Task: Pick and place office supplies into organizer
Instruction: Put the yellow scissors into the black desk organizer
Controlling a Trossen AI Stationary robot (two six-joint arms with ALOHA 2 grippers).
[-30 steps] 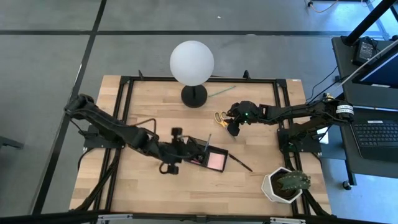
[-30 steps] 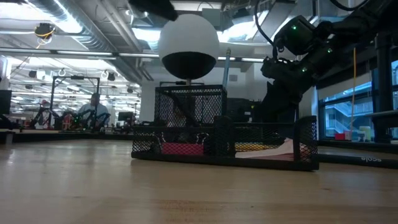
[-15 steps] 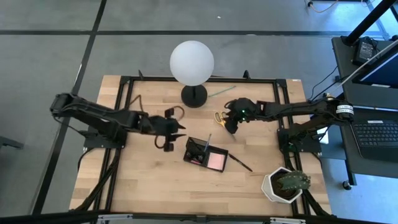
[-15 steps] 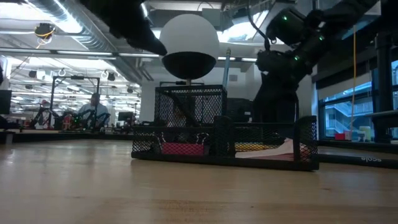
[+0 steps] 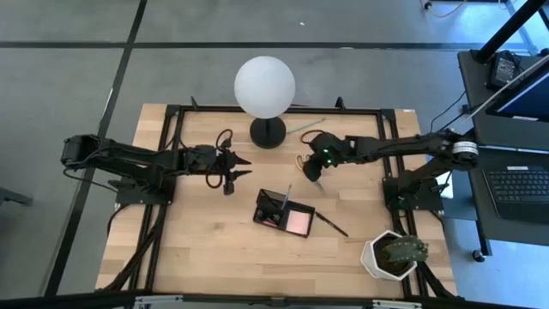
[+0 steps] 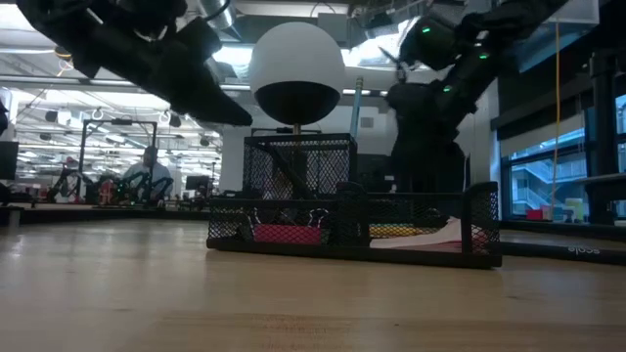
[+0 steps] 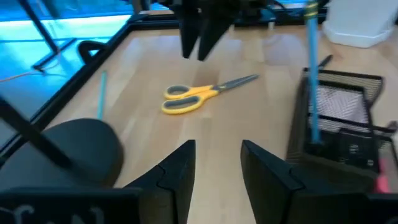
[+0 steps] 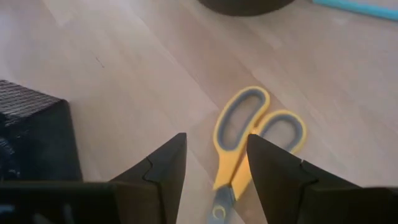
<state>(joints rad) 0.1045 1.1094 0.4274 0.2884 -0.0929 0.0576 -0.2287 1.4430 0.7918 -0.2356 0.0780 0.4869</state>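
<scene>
— Since a second ago, what is changing?

— Both arms are shifting. Back then the left gripper (image 5: 243,167) was hanging right beside the organizer (image 5: 284,212); now it is sitting well away from it, out over bare wood near the lamp (image 5: 265,87). Meanwhile the right gripper (image 5: 314,176) is sliding along the scissors (image 7: 202,96), hovering over them.

— How are the jaws standing?

— On the left, the two dark fingers (image 7: 176,180) are parted with a clear gap and are holding nothing. On the right, the fingers (image 8: 158,165) are likewise spread, straddling the yellow handles without touching them, as far as the wrist view is letting me judge.

— And the scissors themselves?

— They are lying flat on the pale wooden table (image 5: 197,249), closed, yellow plastic loops with grey lining and slim metal blades, between the lamp's round black base and the organizer.

— Describe that organizer.

— It is a low black wire-mesh tray with a taller mesh cup at one end. A pink sticky pad (image 5: 298,222) is resting inside the flat part, a blue pen (image 7: 311,71) is standing upright in the cup, and small black clips (image 6: 315,218) are showing through the mesh.

— Anything else lying loose?

— A dark pen (image 5: 332,225) is lying just beside the tray, and a thin green stick (image 5: 305,125) is lying near the lamp base.
</scene>
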